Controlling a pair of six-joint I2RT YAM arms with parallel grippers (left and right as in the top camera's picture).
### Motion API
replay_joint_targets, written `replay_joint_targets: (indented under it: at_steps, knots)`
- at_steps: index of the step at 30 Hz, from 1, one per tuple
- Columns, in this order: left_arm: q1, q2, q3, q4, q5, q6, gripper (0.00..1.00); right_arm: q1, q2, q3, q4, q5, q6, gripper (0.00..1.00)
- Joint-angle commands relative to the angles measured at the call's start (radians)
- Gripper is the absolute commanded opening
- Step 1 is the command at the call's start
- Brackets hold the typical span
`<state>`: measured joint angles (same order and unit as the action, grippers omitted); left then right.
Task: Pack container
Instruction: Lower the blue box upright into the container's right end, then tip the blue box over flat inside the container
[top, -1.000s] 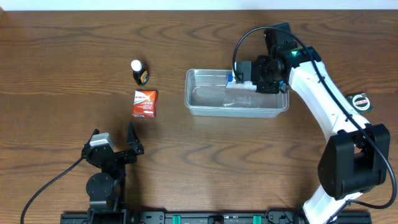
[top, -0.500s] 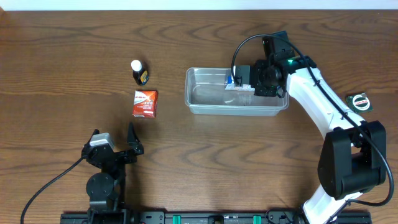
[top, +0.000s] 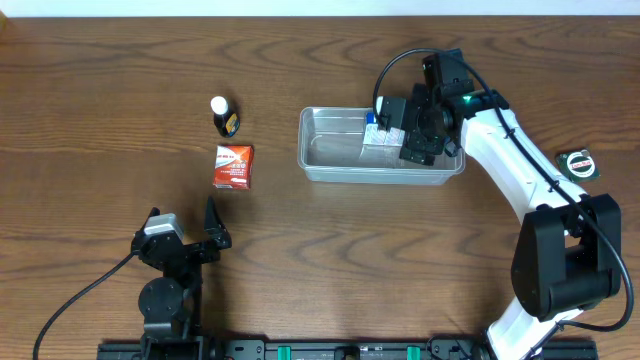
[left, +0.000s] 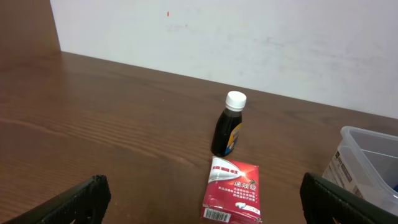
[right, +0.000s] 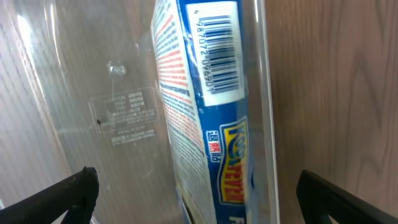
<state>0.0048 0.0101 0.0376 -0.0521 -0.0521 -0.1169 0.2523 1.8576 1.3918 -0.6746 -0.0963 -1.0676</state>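
Observation:
The clear plastic container (top: 335, 152) sits right of the table's middle. A blue and white box (top: 377, 133) stands on edge inside it against the far wall. My right gripper (top: 401, 132) hovers over that box with its jaws wide apart and holds nothing. In the right wrist view the box (right: 208, 112) leans on the container's see-through wall (right: 93, 93), between the fingers of the open gripper (right: 196, 182). My left gripper (top: 182, 214) rests open near the front left. Its wrist view shows the gripper (left: 202, 188) empty.
A dark bottle with a white cap (top: 222, 116) (left: 229, 127) stands left of the container. A red packet (top: 233, 165) (left: 234, 196) lies just in front of it. A small round green and black disc (top: 578, 164) lies at the right edge.
My right gripper has opened and let go of the blue and white box, which now stands in the container. The left arm has not moved.

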Motion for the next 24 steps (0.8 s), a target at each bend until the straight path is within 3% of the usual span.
replay_joint_targets:
  at_steps: [1, 6, 13, 15, 16, 19, 20, 24]
  knots:
    - [0.004, -0.006, -0.034, -0.013, -0.011, -0.008, 0.98, -0.003, -0.032, 0.0, 0.001, -0.002, 0.108, 0.99]
    - [0.004, -0.006, -0.034, -0.013, -0.011, -0.008, 0.98, -0.003, -0.068, 0.0, 0.015, -0.001, 0.14, 0.99]
    - [0.004, -0.006, -0.034, -0.013, -0.011, -0.008, 0.98, -0.008, -0.151, 0.002, 0.099, 0.003, 0.442, 0.96]
    - [0.004, -0.006, -0.034, -0.013, -0.011, -0.008, 0.98, -0.013, -0.164, 0.002, 0.116, 0.003, 0.533, 0.79]
    - [0.004, -0.006, -0.034, -0.013, -0.011, -0.008, 0.98, -0.017, -0.168, 0.002, 0.124, 0.003, 0.585, 0.65]
    - [0.004, -0.006, -0.034, -0.013, -0.011, -0.008, 0.98, -0.026, -0.169, 0.002, 0.137, 0.003, 0.75, 0.08]
    - [0.004, -0.006, -0.034, -0.013, -0.011, -0.008, 0.98, -0.029, -0.169, 0.001, 0.136, 0.003, 0.814, 0.01]
    - [0.004, -0.006, -0.034, -0.013, -0.011, -0.008, 0.98, -0.031, -0.168, 0.001, 0.144, 0.003, 1.078, 0.01]
